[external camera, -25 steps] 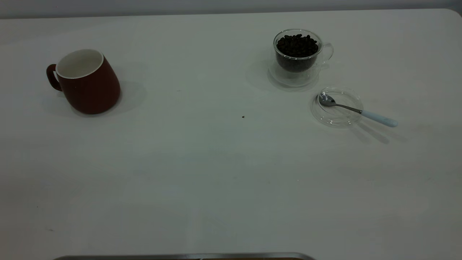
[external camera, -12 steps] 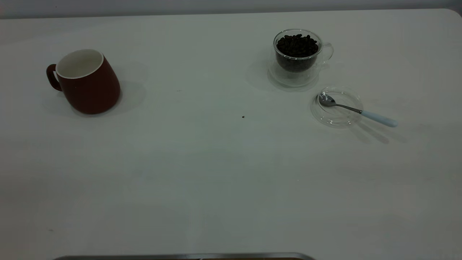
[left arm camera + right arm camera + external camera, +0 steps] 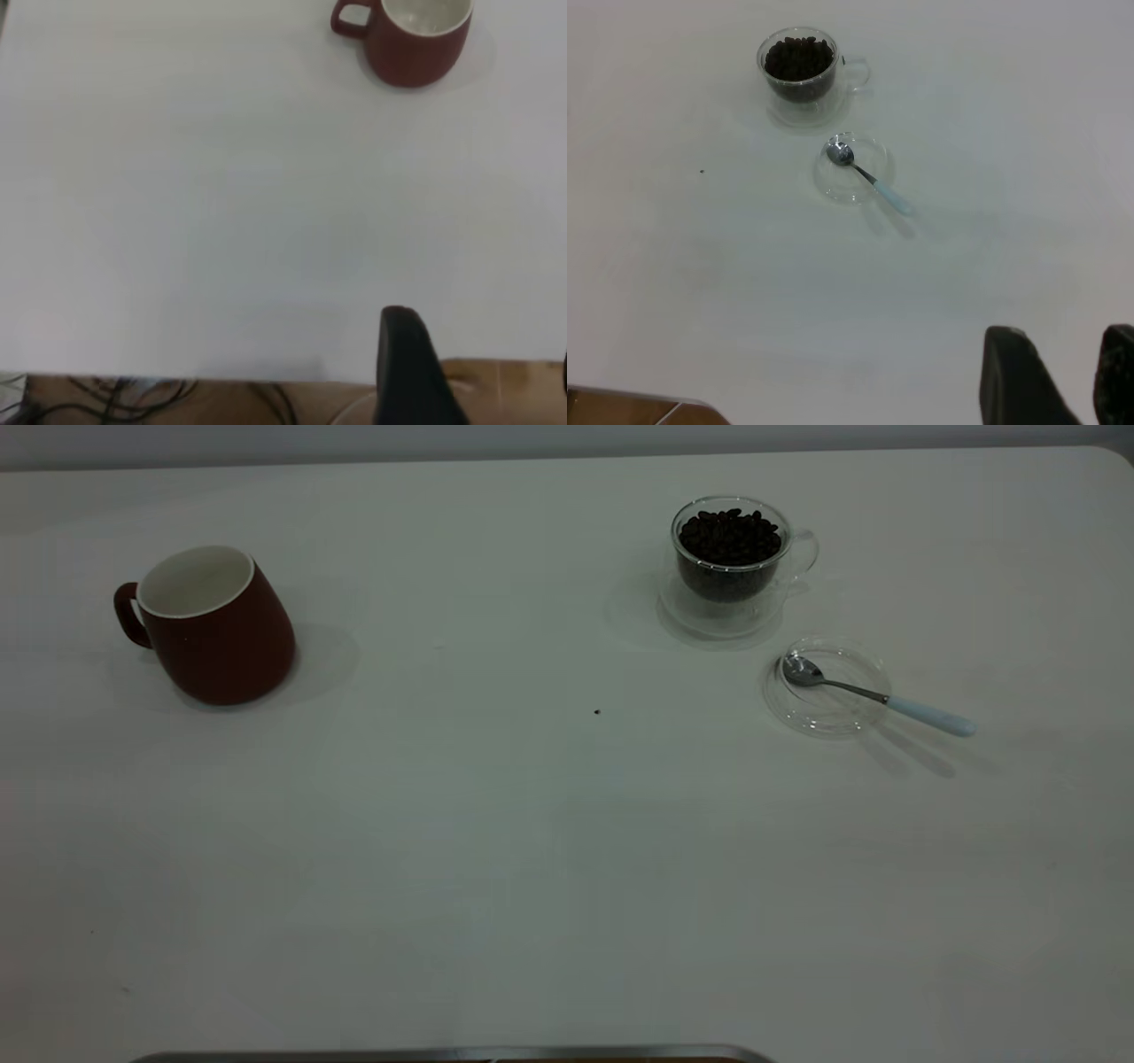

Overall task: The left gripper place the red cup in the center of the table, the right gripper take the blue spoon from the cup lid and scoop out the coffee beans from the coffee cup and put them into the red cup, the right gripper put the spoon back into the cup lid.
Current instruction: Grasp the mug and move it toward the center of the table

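red cup (image 3: pixel 213 624) upright at far left of the table (image 3: pixel 496 850), handle leftward. coffee cup (image 3: pixel 733 558) full of coffee beans (image 3: pixel 730 536) at far right. just nearer and rightward, cup lid (image 3: pixel 826 686) with blue spoon (image 3: pixel 873 695) across it, bowl inside, handle over the right rim. left claw (image 3: pixel 469 367) back at the table's near edge, cannot tell whether parted. right claw (image 3: pixel 1063 376) over the near right table, fingers apart, holding nothing.

Right claw (image 3: pixel 1063 376) — black, tapering fingers.
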Motion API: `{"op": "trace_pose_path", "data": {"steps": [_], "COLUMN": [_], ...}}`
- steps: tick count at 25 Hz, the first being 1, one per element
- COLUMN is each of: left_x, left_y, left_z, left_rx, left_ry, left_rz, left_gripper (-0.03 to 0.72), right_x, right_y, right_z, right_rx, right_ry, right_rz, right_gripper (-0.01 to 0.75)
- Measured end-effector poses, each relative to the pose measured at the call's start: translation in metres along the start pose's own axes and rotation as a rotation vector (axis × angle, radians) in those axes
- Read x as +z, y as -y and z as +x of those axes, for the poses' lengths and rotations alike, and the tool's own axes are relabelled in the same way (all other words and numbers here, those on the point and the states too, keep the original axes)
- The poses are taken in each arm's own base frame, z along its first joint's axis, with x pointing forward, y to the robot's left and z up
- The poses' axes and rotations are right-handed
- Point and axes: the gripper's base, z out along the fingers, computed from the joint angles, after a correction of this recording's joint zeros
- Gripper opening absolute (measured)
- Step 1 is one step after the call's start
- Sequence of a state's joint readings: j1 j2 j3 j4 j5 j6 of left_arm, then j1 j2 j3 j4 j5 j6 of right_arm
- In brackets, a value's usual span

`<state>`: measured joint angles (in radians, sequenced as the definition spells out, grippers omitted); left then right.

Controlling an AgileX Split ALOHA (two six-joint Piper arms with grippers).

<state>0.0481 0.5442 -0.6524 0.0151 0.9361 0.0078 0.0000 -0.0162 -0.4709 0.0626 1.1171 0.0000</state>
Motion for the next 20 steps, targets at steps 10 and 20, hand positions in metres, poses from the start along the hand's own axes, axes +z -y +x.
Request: {"op": "trace_pose_path", "data": {"steps": [10,20], "left_x": [0.099,0.224], "left_y": [0.005,0.019], "left_z": [-0.093,-0.144], "left_rx": [0.043,0.154], "left_ry": [-0.136,-0.316], "left_rz": [0.057,0.219], "left_gripper": [0.621,0.621], "right_x": [0.0,0.0], "right_y": [0.0,0.0], "right_z": [0.0,0.0], "right_rx": [0.0,0.0], "right_ry": [0.0,0.0], "right_rz": [0.0,0.0], "right_gripper": [0.263,0.263]}}
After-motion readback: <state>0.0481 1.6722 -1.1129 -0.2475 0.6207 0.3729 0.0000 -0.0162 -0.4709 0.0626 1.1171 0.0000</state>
